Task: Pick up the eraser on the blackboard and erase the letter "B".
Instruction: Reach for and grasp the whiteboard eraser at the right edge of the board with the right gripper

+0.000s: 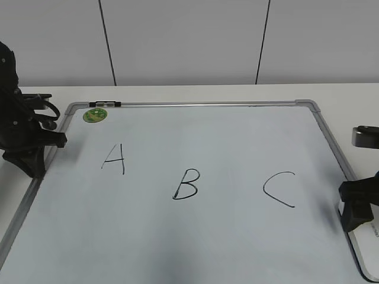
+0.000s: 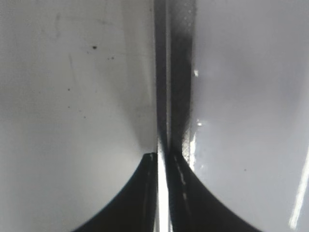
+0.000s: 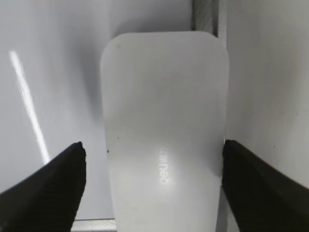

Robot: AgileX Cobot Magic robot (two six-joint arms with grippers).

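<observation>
Eraser (image 3: 164, 140) lies at the blackboard's (image 1: 195, 236) lower right corner, right of the letter "B" (image 1: 186, 184). Left gripper (image 2: 161, 159), at the left frame, seems closed. Right gripper (image 3: 152, 159) straddles it, open, perhaps touching.

The blackboard (image 1: 177, 236) lies flat on the desk (image 1: 237, 92). On the blackboard, the letter "B" (image 1: 186, 184) sits mid-board, between the "A" (image 1: 113, 159) to its left and the "C" (image 1: 279, 189) to its right. The eraser (image 1: 366, 242) lies at the blackboard's right edge, the sticker (image 1: 93, 115) in its far left corner.
</observation>
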